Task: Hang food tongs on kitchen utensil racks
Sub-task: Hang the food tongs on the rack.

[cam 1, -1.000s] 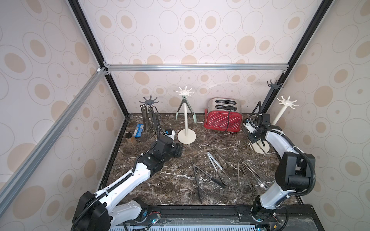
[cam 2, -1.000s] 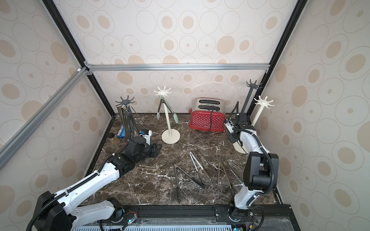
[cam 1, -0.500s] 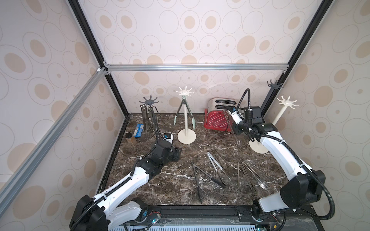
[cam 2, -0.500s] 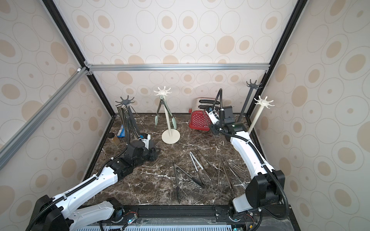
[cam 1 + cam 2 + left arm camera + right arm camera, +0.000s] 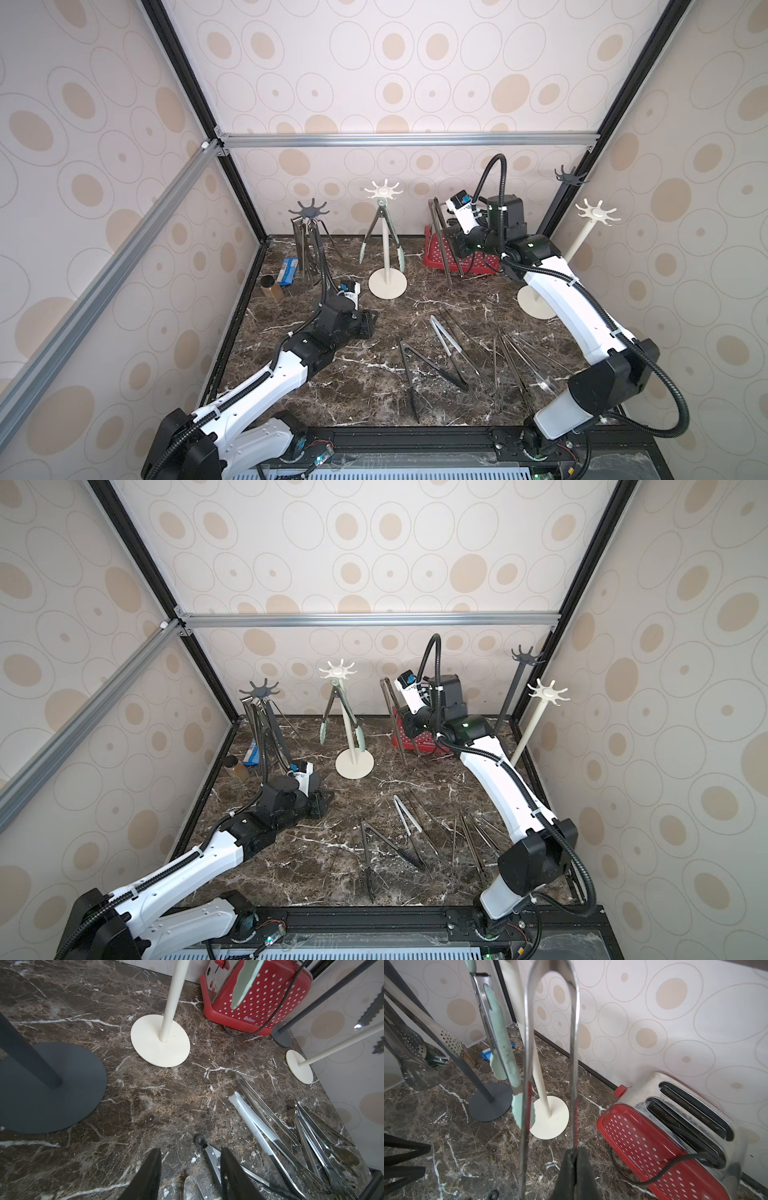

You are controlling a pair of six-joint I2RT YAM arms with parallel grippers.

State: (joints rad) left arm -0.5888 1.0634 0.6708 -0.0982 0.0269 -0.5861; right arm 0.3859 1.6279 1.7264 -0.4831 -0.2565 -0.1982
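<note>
Swung inward, steel tongs (image 5: 528,1047) now partly hide toaster (image 5: 482,264).

Cream walls (image 5: 374,83) printed with beige ovals and rings enclose a dark brown marble surface (image 5: 374,374) veined white. Black posts (image 5: 183,70) rise at 10 and 2 o'clock. An aluminium rail (image 5: 407,139) spans 12 o'clock. The light is soft and even.

Shiny steel V-tongs (image 5: 268,1111) lie loose; one steel pair (image 5: 529,1053) upright in mid-air.
Green-tipped tongs (image 5: 500,1047) hang on cream pole rack (image 5: 387,249), steel bunch (image 5: 305,249) on dark-grey pole rack (image 5: 312,210).
</note>
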